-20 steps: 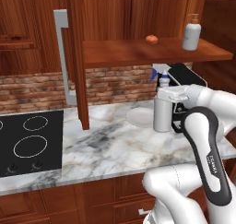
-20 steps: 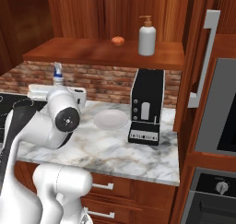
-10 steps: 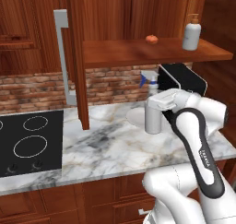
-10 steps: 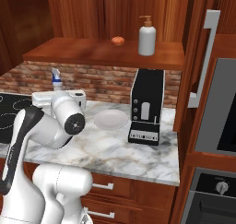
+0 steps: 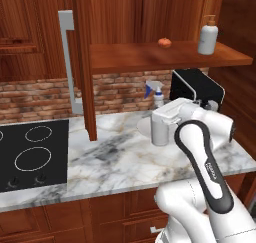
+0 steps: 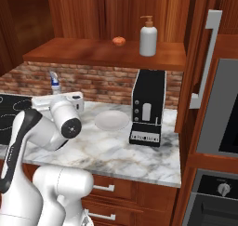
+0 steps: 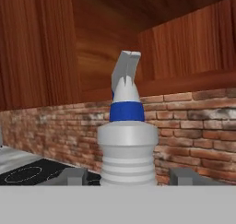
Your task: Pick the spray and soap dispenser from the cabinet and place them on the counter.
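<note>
The spray (image 7: 126, 144), a grey-white bottle with a blue collar and trigger nozzle, stands upright between my two fingertips (image 7: 70, 176). My gripper (image 5: 167, 116) is shut on the spray (image 5: 160, 133), low over the marble counter (image 5: 115, 157) beside the cooktop. From the right side its nozzle (image 6: 55, 82) pokes up behind my gripper (image 6: 62, 102). The soap dispenser (image 5: 208, 36), tall and white with an orange-brown pump, stands on the open cabinet's shelf (image 5: 145, 54) at its right end, also seen as the soap dispenser (image 6: 148, 38) on that shelf (image 6: 88, 53).
A small orange object (image 5: 164, 42) sits on the shelf left of the dispenser. A black coffee machine (image 6: 148, 109) and a white plate (image 6: 112, 121) stand on the counter (image 6: 121, 150). The cabinet door (image 5: 82, 62) hangs open at left; a black cooktop (image 5: 30, 154) lies left.
The arm has carried the spray leftward and a little lower over the counter, away from the coffee machine. The soap dispenser has stayed on the shelf.
</note>
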Motion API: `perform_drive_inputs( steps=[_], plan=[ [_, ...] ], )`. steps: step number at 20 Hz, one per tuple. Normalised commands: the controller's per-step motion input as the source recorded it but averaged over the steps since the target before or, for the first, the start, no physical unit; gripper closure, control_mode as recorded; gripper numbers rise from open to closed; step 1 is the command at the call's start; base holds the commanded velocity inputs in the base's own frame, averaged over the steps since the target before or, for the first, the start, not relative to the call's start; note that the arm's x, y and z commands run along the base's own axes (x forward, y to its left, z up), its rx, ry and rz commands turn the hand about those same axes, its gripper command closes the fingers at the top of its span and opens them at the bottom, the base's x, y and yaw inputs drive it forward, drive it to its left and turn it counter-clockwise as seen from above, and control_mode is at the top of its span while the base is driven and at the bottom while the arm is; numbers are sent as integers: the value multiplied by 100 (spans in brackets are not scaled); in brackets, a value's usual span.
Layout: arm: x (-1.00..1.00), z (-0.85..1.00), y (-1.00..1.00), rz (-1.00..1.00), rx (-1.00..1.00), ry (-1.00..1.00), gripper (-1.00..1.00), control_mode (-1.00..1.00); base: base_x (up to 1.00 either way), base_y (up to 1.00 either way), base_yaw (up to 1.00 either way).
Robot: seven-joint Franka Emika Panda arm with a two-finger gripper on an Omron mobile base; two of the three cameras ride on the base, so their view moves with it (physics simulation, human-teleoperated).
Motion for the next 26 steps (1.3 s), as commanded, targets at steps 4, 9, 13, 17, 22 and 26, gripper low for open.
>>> perform_drive_inputs(
  steps=[4, 9, 13, 17, 22, 26],
  plan=[
    [17, -51, 20, -13, 3, -1, 100, -100, 0, 0, 0],
    [22, -55, 15, -13, 8, 0, 100, -100, 0, 0, 0],
    [18, -55, 23, -9, 4, -1, 100, -100, 0, 0, 0],
    [19, -39, 35, -5, 0, -11, 100, -100, 0, 0, 0],
    [21, -35, 26, -7, 0, -13, 100, -100, 0, 0, 0],
    [20, -46, 17, -9, 0, -12, 100, -100, 0, 0, 0]
  ],
)
